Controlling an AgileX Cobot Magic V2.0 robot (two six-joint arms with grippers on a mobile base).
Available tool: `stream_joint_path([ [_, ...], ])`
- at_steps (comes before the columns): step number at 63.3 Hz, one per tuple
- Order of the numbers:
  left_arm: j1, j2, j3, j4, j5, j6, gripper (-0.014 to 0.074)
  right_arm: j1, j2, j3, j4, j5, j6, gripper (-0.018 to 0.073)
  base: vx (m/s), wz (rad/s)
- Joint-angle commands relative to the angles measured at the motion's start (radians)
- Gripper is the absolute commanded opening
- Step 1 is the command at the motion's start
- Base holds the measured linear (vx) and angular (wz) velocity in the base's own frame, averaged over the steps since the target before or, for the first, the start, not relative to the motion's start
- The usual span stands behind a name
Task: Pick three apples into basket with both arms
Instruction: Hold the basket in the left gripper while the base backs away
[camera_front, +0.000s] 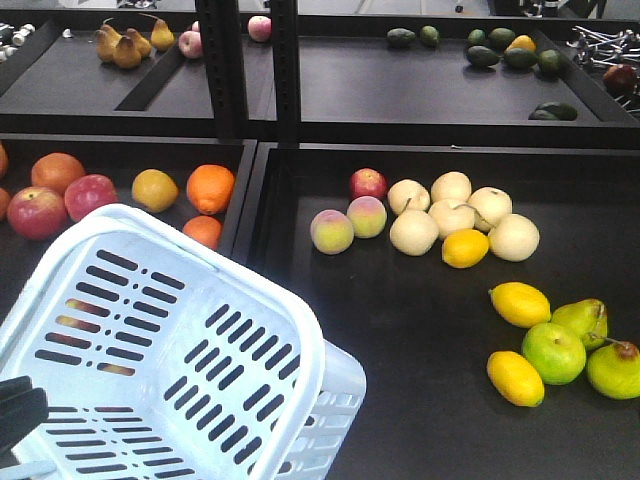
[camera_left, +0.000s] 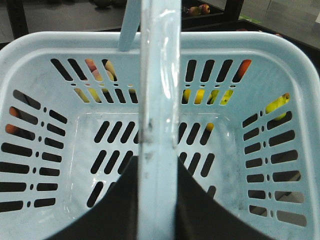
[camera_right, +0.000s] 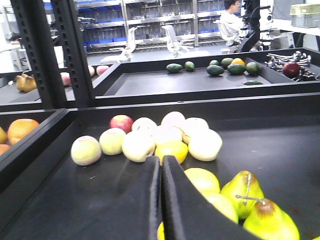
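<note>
A pale blue basket (camera_front: 170, 330) was tilted at the lower left of the front view, its handle (camera_left: 159, 100) pinched between the left gripper's (camera_left: 159, 172) black fingers. Two red apples (camera_front: 37, 212) lay side by side in the left tray (camera_front: 120, 215), just behind the basket's rim, near oranges (camera_front: 210, 187). The right gripper (camera_right: 161, 162), fingers pressed flat together, hovered above lemons (camera_right: 172, 149) and green pears (camera_right: 242, 187).

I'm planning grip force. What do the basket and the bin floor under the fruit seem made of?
The basket: apparently glossy moulded plastic, pale blue-white; slotted walls, highlights on its handle. The bin floor: dark, matte, maybe rubber mat or painted sheet; cannot tell.
</note>
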Motion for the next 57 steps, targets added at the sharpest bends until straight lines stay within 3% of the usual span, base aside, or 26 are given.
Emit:
stream_joint_path([
  [1, -0.002, 0.005, -0.028, -0.046, -0.081, -0.007, -0.0008, -0.007, -0.014, 0.015, -0.011, -0.067, -0.008, -0.0004, -0.1, 0.11],
  [26, -0.002, 0.005, -0.028, -0.046, -0.081, -0.007, -0.0008, -0.007, -0.014, 0.015, -0.011, -0.067, -0.008, -0.0004, -0.09, 0.2],
  [57, -0.002, 0.005, -0.028, -0.046, -0.081, -0.007, -0.0008, -0.007, -0.014, 0.015, -0.011, -0.067, -0.008, -0.0004, -0.11, 0.46],
])
